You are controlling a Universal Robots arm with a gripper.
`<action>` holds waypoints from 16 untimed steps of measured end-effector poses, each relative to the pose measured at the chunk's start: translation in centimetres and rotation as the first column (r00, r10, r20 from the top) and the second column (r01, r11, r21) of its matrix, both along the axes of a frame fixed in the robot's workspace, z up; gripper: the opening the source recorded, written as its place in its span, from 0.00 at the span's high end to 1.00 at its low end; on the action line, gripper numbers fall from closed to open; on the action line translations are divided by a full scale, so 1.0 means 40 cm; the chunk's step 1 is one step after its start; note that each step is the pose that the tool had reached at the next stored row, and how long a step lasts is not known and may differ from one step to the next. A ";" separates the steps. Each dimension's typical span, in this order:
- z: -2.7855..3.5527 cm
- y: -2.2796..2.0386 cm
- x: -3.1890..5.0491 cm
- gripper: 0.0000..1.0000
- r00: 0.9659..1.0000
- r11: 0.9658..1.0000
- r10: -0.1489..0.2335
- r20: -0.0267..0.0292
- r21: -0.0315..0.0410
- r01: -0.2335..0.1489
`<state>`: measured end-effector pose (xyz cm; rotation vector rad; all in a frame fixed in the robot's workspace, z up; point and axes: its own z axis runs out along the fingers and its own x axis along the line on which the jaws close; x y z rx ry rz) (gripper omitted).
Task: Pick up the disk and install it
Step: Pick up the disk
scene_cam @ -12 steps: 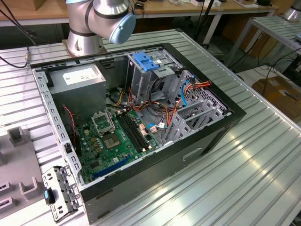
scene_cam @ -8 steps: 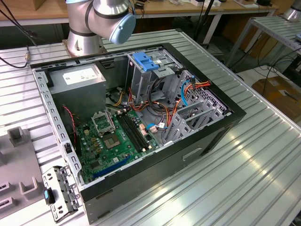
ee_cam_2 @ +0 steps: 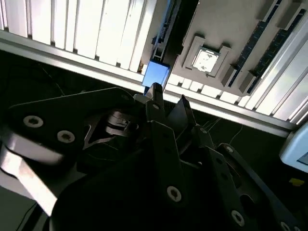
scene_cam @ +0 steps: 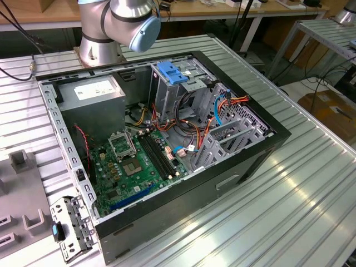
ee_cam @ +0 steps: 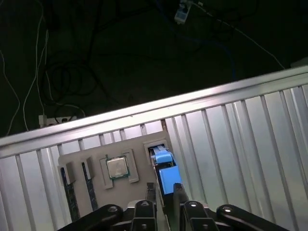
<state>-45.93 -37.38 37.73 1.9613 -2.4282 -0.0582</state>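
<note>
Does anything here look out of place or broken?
A metal bracket sticks out from the open case, beside its corner at the exterior view's lower left, but is attached to it. Nothing looks spilled or broken.

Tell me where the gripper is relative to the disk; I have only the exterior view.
Observer: In the first wrist view the gripper is right at the disk, at its blue end.
Operator: Report how the disk sits.
Observer: It appears to stand on edge in a slot of the grey holder tray.
Operator: Name its neighbour.
Observer: A processor chip lies in a recess of the same tray, beside the disk.
</note>
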 end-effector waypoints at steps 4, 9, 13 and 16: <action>-0.005 0.000 0.001 0.66 0.998 0.998 0.059 0.000 0.000 -0.059; -0.019 0.005 0.008 0.53 0.997 0.997 0.074 0.003 -0.002 -0.074; -0.031 0.005 0.005 0.45 0.995 0.995 0.104 0.007 -0.003 -0.104; -0.042 0.005 0.001 0.45 0.993 0.993 0.120 0.007 -0.003 -0.120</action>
